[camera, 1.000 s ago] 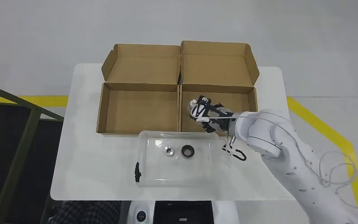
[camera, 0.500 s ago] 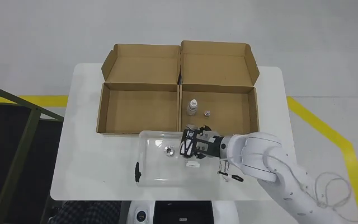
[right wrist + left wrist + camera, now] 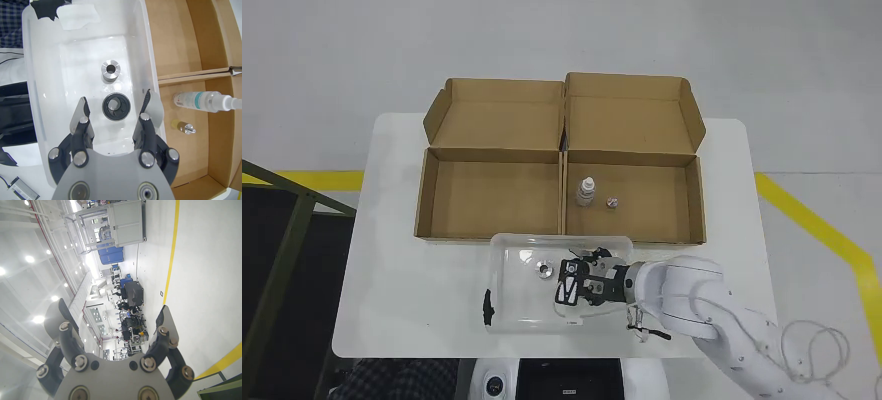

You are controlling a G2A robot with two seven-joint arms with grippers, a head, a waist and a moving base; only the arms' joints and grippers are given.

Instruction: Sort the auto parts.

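Black ring [image 3: 116,109] lies flat on the floor of the clear bin [image 3: 150,56], with a silver sleeve [image 3: 110,70] just beside it. My right gripper [image 3: 116,97] hangs over the ring, fingers spread to either side of it. Past the bin wall, the right cardboard box [image 3: 189,155] holds a spray bottle [image 3: 198,102] standing upright and a small metal stud [image 3: 186,129]. My left gripper [image 3: 113,305] is spread, holds nothing and points out at the room.

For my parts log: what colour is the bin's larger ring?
The ring is black; clearest in the right wrist view.
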